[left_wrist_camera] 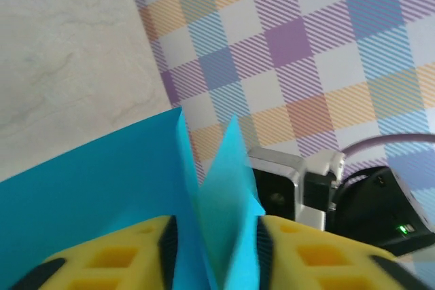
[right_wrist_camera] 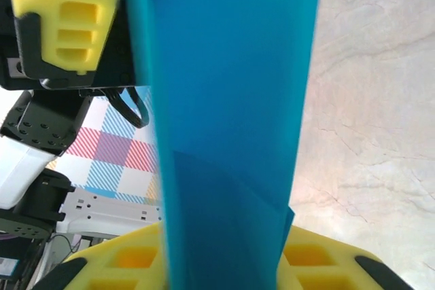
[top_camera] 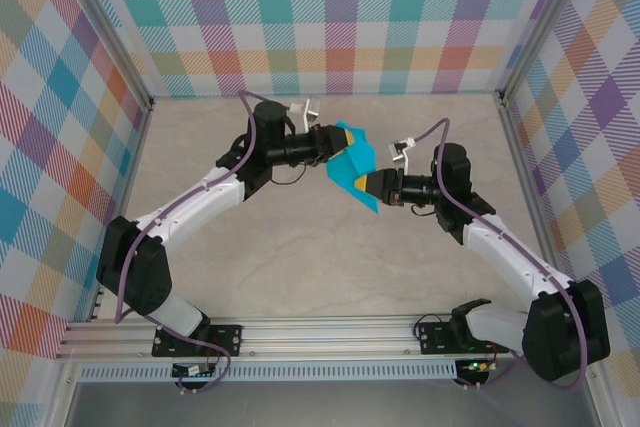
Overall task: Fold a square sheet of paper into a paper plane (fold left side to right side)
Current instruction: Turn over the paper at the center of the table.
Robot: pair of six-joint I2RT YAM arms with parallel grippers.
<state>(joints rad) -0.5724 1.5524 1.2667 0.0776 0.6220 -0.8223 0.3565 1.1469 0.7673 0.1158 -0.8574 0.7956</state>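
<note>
Teal paper (top_camera: pixel 354 163) aloft; left gripper (top_camera: pixel 334 141) and right gripper (top_camera: pixel 369 185), jaws partly open around it

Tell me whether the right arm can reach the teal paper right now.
Yes, it looks so: the right gripper is closing around the teal paper, the left gripper is opening around its other end, nothing stands between.

Top view high, looking down; wrist views close, opposed, sharing paper (left_wrist_camera: pixel 88 195).

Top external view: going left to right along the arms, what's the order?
Left arm → left gripper → folded teal paper → right gripper → right arm.
</note>
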